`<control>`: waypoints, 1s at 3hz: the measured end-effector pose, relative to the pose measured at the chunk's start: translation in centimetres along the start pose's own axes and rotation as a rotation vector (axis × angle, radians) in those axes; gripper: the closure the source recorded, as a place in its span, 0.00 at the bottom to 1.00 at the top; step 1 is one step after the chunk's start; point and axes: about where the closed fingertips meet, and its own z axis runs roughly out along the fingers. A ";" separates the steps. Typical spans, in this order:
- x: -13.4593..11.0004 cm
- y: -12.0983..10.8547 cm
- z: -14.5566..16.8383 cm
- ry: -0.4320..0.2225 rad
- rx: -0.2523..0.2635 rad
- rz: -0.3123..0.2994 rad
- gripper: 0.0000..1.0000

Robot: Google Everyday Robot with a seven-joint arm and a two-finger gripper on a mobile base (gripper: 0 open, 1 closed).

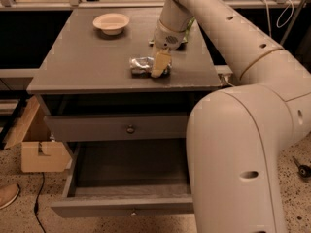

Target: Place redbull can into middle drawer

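Observation:
The redbull can (140,66), crinkled silver, lies on its side on the grey cabinet top (87,62), right of centre near the front edge. My gripper (159,65) reaches down from the arm and sits at the can's right end, overlapping it in the view. The middle drawer (121,171) is pulled open at the bottom of the cabinet, and what shows of its inside holds nothing. Its right part is hidden behind my arm.
A cream bowl (111,22) stands at the back left of the top. A bit of green bag (190,24) shows behind the arm. The shallower drawer front with a dark knob (130,128) is shut. A cardboard box (38,149) and a shoe (7,196) are on the floor at left.

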 end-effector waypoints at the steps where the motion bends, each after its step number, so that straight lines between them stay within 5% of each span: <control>1: 0.0 0.0 -0.2 -0.009 0.001 0.006 0.85; 2: 1.5 1.2 -2.4 -0.089 0.057 0.058 1.00; 3: 4.4 3.9 -4.4 -0.113 0.101 0.155 1.00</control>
